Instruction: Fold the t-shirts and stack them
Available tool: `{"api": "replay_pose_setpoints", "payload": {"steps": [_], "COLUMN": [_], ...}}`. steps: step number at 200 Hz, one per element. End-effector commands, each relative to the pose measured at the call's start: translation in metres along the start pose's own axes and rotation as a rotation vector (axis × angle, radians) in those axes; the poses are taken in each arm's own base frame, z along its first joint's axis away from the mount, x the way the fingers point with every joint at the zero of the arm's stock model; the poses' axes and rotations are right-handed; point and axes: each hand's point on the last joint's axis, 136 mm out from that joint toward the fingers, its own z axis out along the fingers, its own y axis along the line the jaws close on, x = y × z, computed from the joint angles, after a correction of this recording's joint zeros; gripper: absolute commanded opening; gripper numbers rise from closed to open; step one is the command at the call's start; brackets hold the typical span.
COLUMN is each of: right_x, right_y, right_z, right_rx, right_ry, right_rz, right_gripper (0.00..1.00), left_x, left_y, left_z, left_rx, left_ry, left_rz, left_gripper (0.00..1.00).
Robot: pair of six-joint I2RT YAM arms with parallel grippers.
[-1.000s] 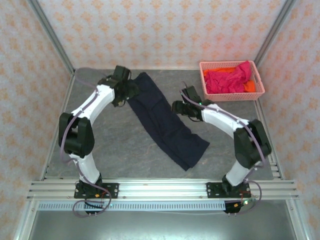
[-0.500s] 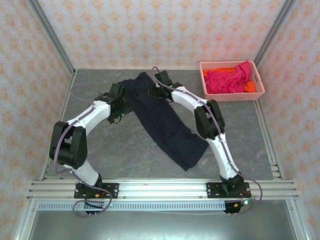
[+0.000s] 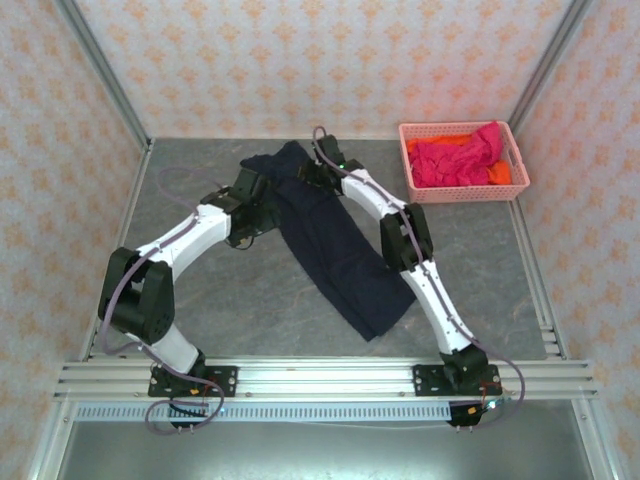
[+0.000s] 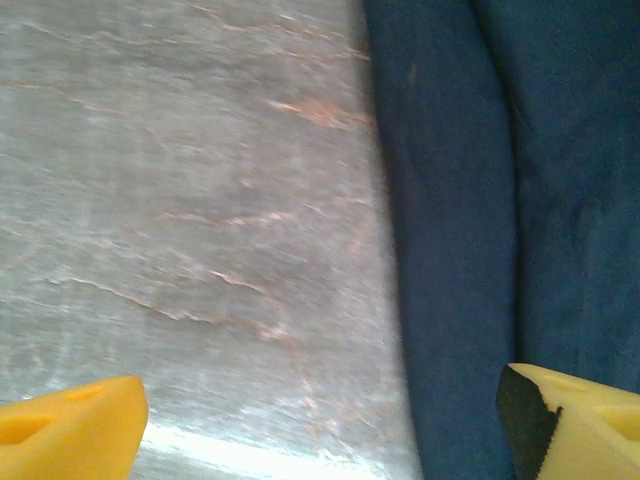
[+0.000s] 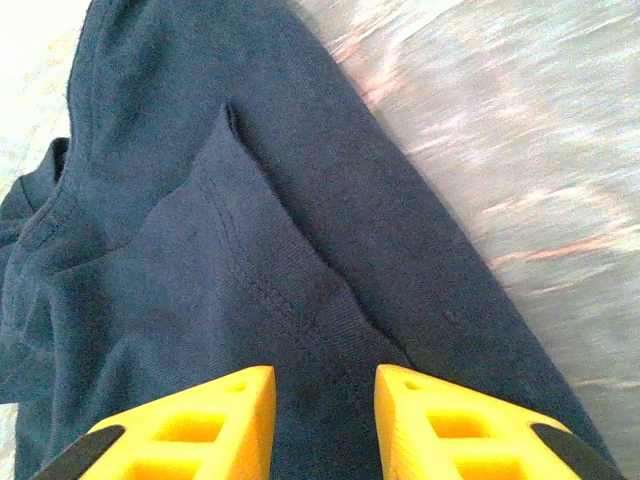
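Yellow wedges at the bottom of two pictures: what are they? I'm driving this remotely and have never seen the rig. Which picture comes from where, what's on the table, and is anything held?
Those wedges are the fingertips of two-finger grippers, each filmed by a camera on its own wrist. The overhead picture looks down from behind two white arms bolted at the near edge of the grey table. A navy t-shirt lies on the table as a long diagonal strip. At the far right, a pink basket holds a magenta shirt and an orange one. The left gripper is wide open astride the navy shirt's edge and holds nothing. The right gripper is over the shirt's far end, jaws a narrow gap apart. I cannot tell whether they pinch cloth.
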Motion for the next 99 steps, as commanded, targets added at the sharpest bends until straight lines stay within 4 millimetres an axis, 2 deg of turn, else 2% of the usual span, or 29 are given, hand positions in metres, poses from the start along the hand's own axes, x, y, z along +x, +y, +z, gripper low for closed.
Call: {"api": "replay_pose_setpoints", "payload": {"steps": [1,30,49,72,90,99], "right_x": [-0.018,-0.031,-0.036,-0.051,-0.066,-0.073], "right_y": [-0.065,-0.101,-0.111,-0.085,-0.058,-0.048], "right_z": [-0.007,-0.022,-0.035,-0.054,-0.077,-0.092], "right_rx": [0.157,0.246,0.288,0.205,0.131,0.115], "right_ry": [-0.01,-0.017,-0.022,-0.046,-0.057,-0.07], "right_rz": [0.079,0.112,0.122,0.091,0.062,0.043], "right_gripper": [0.34,0.34,0.35,0.41,0.51,0.6], "left_x": [0.001,0.017,0.036,0.069,0.112,0.134], "left_y": [-0.007,-0.03,-0.052,-0.082,-0.117,-0.132], "left_z": [-0.004,-0.009,-0.015,-0.021,-0.03,-0.034], "left_rx": [-0.009,0.021,0.056,0.129,0.243,0.282], "left_ry": [0.008,0.026,0.044,0.095,0.153,0.186], "left_rz": [0.035,0.118,0.203,0.287,0.35,0.379], "left_gripper": [0.92,0.92,0.92,0.89,0.83,0.82]}}
